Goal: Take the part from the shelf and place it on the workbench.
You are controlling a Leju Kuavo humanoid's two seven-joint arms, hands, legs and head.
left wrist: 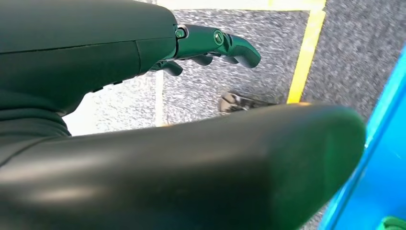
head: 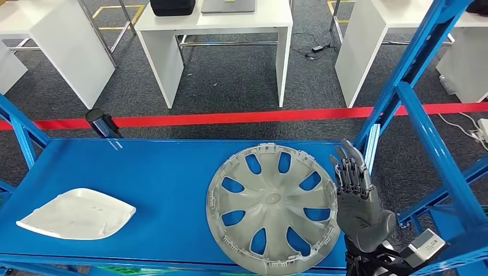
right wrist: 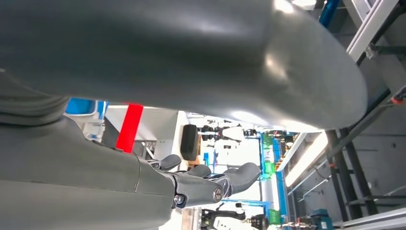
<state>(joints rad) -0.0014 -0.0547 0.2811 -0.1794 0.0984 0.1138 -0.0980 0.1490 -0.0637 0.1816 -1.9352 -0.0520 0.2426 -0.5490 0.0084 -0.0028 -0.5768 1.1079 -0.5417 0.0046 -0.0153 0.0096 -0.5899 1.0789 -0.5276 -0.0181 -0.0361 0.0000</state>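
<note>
From the head view, a blue shelf [head: 144, 172] carries a grey wheel cover [head: 272, 200] lying flat toward its right end, its lower rim near the front edge. A white moulded panel [head: 77, 214] lies well apart at the left, with bare blue surface between them. Blue uprights [head: 403, 75] rise just right of the wheel cover, hemming that side. Beyond a red floor line [head: 230, 118] stand white tables [head: 216, 34]. The right hand [head: 358, 198] stands upright just beside the cover's right rim, fingers straight and holding nothing.

The left wrist view shows the left hand [left wrist: 210, 45] over grey carpet and a yellow floor line [left wrist: 304, 52], fingers extended, empty.

The right wrist view shows the right hand's fingers [right wrist: 225, 177] loosely extended, grasping nothing.
</note>
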